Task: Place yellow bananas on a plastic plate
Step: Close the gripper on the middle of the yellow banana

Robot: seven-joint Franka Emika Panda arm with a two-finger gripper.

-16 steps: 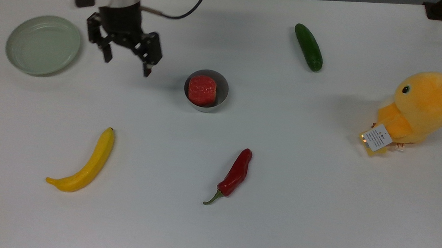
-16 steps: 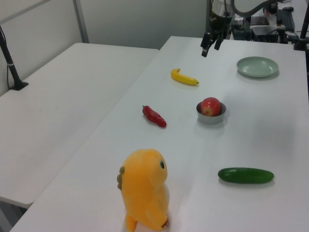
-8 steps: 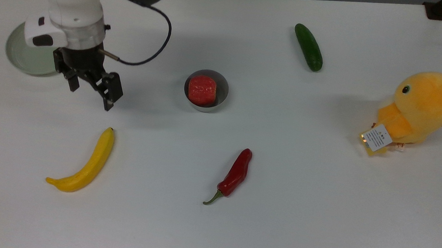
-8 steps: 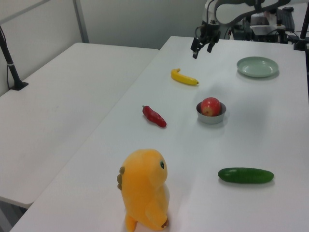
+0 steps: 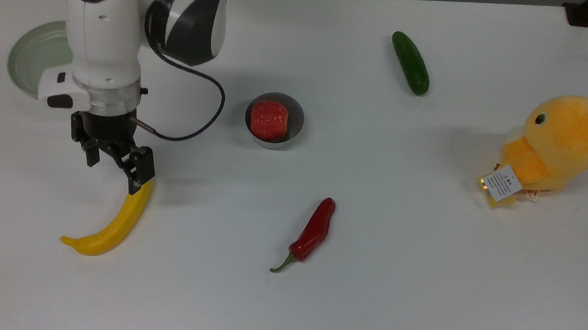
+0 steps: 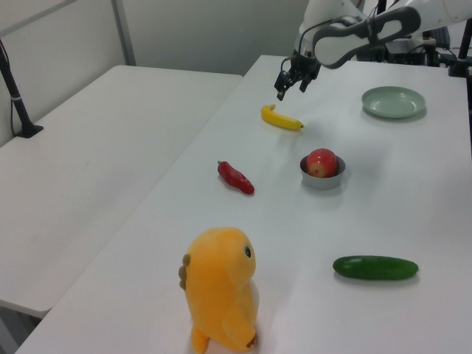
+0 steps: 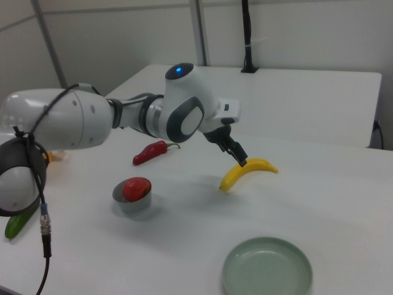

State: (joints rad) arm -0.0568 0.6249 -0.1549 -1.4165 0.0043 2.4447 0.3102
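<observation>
Since the earlier frame the gripper has travelled from beside the plastic plate toward 6 o'clock in the top view and now hangs over the dark-tipped end of the yellow banana, fingers spread, nothing held. Banana lies flat on the white table. Plate sits empty at 12 o'clock from the banana, partly behind the arm.

Open-fingered, the gripper hangs over the banana, nothing between its jaws and the fruit's dark-tipped end. Bare white table flanks both jaws. Behind them, the arm covers part of the plate; the grey bowl stands well apart.
</observation>
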